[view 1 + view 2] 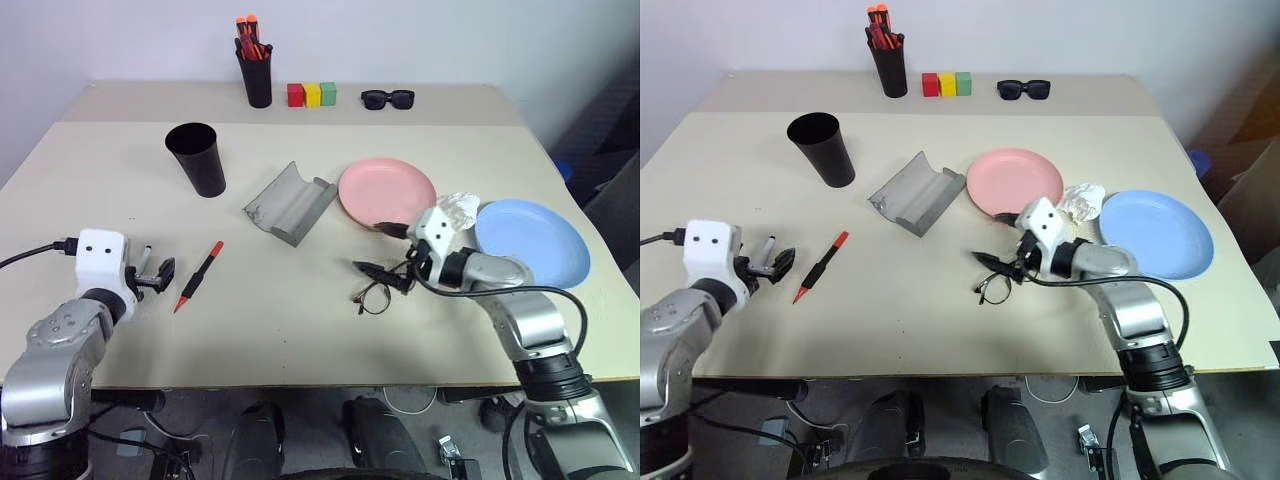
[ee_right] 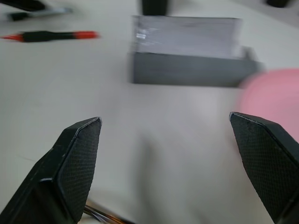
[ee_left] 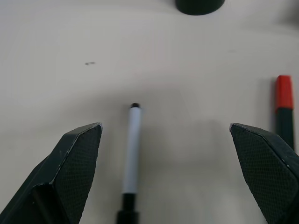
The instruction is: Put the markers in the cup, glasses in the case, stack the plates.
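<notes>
On a beige table, the left gripper (image 1: 160, 277) spreads wide and empty at eight o'clock beside a slim red marker pen (image 1: 198, 277), while the right gripper (image 1: 1012, 262), equally wide and empty, hovers over thin wire-framed glasses (image 1: 375, 290) at centre, bare tabletop (image 1: 300, 340) reaching the near edge.

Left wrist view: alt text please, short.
The left gripper's two black fingers stand wide open over a beige table, with a slim white marker with a black tip lying between them. A red-and-black marker lies by one finger; the black cup's base sits beyond.
</notes>
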Tool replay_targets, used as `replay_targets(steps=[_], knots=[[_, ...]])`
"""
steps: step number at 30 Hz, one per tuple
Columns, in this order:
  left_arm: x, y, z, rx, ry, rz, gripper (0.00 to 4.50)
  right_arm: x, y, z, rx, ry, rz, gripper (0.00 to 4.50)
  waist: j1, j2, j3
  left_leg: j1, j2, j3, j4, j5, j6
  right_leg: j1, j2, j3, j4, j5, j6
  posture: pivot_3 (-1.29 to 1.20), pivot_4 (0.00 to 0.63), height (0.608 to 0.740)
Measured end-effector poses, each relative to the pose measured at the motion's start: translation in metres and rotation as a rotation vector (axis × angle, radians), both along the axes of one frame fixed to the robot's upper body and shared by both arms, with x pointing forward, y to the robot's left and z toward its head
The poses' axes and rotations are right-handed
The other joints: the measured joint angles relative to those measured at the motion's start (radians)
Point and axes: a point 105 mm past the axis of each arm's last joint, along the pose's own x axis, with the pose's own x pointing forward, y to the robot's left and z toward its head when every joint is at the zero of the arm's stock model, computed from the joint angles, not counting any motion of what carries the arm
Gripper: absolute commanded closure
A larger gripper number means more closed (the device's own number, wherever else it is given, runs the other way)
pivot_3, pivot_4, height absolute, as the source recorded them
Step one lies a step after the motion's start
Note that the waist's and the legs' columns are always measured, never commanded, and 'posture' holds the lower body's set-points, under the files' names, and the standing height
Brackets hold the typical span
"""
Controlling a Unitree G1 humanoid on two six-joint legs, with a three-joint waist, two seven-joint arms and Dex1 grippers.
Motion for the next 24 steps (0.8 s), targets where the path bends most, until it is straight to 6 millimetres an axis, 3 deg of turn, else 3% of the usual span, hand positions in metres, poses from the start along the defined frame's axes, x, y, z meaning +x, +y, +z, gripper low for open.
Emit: replay_targets(steps=[9, 14, 17, 23, 24], knots=[[0.006, -0.048, -0.001, -0.062, 0.225, -0.169, 0.00, -0.024, 0.015, 0.005, 0.001, 0.040, 0.114, 0.04, 0.000, 0.000, 0.000, 0.000, 0.000, -0.001, 0.000, 0.000, 0.000, 0.000, 0.001, -0.001, 0.000, 0.000, 0.000, 0.00, 0.150, 0.722], [0.007, -0.064, -0.019, -0.118, 0.375, -0.194, 0.00, -0.033, 0.018, -0.007, -0.003, 0.101, 0.151, 0.04, -0.003, 0.000, 0.000, 0.000, 0.000, -0.002, 0.000, 0.000, 0.000, 0.000, 0.001, -0.001, 0.001, 0.000, 0.000, 0.00, 0.150, 0.722], [0.010, -0.063, -0.020, -0.123, 0.393, -0.181, 1.22, -0.034, 0.018, -0.008, -0.004, 0.106, 0.147, 0.00, -0.001, 0.000, 0.000, 0.001, 0.000, -0.002, 0.000, 0.000, -0.001, 0.000, 0.001, -0.001, 0.001, 0.000, 0.000, 0.00, 0.150, 0.722], [0.014, -0.049, -0.020, -0.100, 0.410, -0.128, 4.36, -0.035, 0.017, -0.010, -0.002, 0.106, 0.128, 0.00, -0.001, 0.000, -0.001, 0.001, 0.000, -0.002, 0.000, 0.000, -0.001, 0.001, 0.001, -0.001, 0.001, 0.000, 0.000, 0.00, 0.150, 0.722], [0.015, -0.049, -0.019, -0.099, 0.407, -0.126, 4.44, -0.036, 0.018, -0.010, -0.002, 0.103, 0.128, 0.00, 0.000, 0.000, -0.001, 0.001, 0.000, -0.002, 0.000, 0.000, -0.001, 0.001, 0.001, -0.001, 0.001, 0.000, 0.000, 0.00, 0.150, 0.722]])
